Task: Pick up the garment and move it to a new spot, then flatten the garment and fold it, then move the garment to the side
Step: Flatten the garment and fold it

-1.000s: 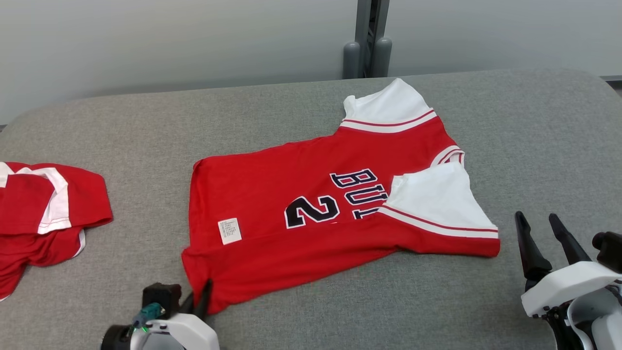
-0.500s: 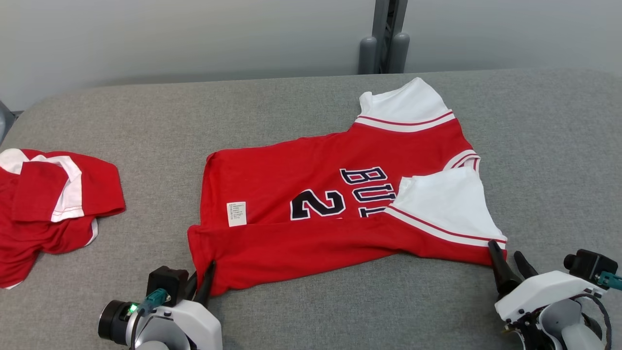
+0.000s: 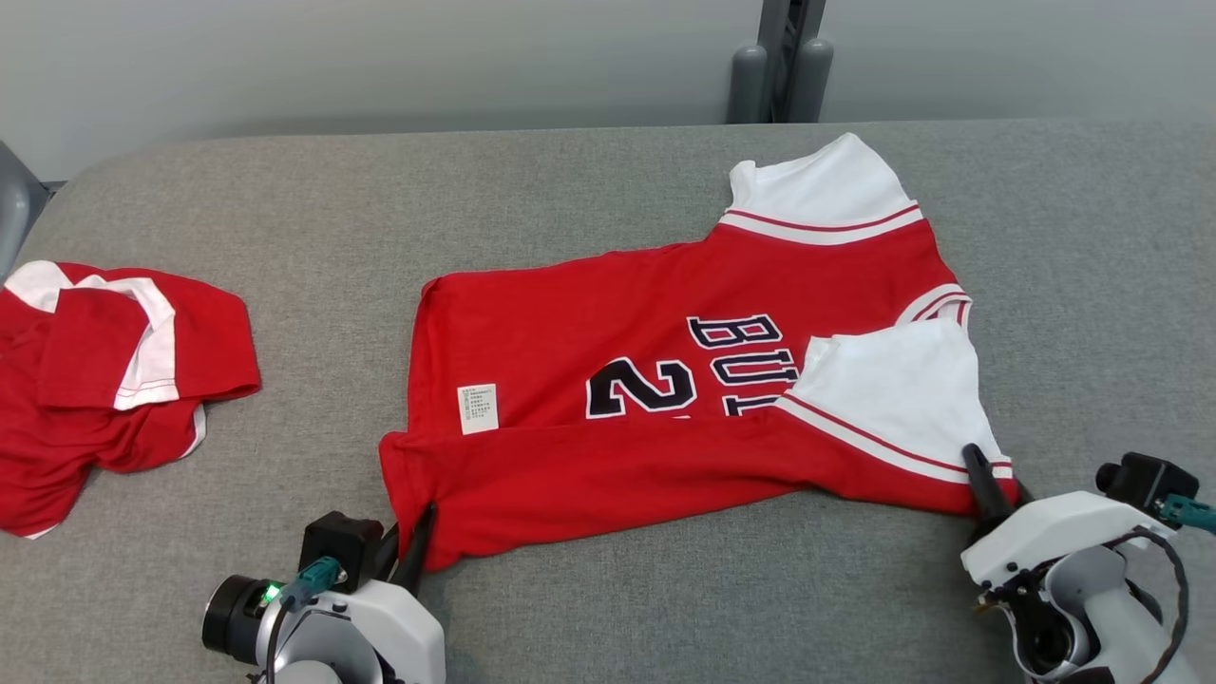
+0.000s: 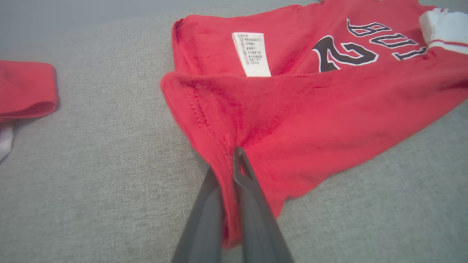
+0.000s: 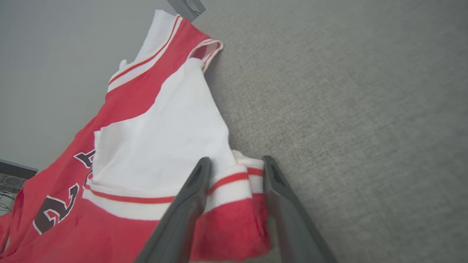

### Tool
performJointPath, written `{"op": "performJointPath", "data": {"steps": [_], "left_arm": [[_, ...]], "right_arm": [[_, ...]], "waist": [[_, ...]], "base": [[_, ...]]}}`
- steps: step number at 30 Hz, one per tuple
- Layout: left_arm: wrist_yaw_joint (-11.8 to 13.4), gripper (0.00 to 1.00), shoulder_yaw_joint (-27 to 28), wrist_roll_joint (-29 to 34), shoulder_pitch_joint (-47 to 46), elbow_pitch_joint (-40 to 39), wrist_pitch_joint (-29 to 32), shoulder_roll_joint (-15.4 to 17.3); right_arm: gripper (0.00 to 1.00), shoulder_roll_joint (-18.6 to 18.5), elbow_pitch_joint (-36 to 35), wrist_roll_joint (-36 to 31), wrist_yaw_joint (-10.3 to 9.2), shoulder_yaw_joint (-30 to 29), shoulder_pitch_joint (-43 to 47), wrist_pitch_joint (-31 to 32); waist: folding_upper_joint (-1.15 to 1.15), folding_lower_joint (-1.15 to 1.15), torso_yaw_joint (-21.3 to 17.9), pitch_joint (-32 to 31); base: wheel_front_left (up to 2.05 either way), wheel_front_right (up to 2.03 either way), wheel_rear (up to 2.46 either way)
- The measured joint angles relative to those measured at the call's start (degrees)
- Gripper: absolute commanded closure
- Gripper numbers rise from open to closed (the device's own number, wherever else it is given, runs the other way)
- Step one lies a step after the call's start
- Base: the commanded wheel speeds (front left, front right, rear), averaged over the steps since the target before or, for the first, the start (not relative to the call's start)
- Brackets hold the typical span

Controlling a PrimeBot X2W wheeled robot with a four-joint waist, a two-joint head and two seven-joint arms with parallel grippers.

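A red basketball-style garment (image 3: 608, 332) with white sleeves, dark lettering and a dark number lies spread near the middle of a grey padded surface (image 3: 380, 209), neck toward the right. Its near long edge is folded up over the body, and a small white care label (image 3: 478, 408) shows just above that fold on the left. The left gripper (image 3: 410, 532) is at the garment's near left corner, and in the left wrist view its two dark fingers (image 4: 252, 197) are pressed together with the red hem pinched between them. The right gripper (image 3: 996, 475) is at the near right corner, where the white sleeve's striped cuff meets the red. In the right wrist view its fingers (image 5: 190, 204) stand apart on either side of that bunched corner, with the cloth between them. Well apart on the left of the surface lies a second, crumpled red and white garment (image 3: 104, 380). A grey post (image 3: 779, 76) rises behind the far edge.
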Motion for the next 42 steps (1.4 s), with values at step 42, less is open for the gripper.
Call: {"op": "performJointPath", "data": {"steps": [42], "left_arm": [[-3.19,1.00,-6.98,1.32,7.63,-11.54,9.64,12.96]], "right_arm": [[1.00,-5.58,-21.46,1.97,0.00,0.81,20.54,13.82]], "waist": [[0.00,0.00,-2.52,-7.37]], "base": [[0.00,0.00,0.00]]}}
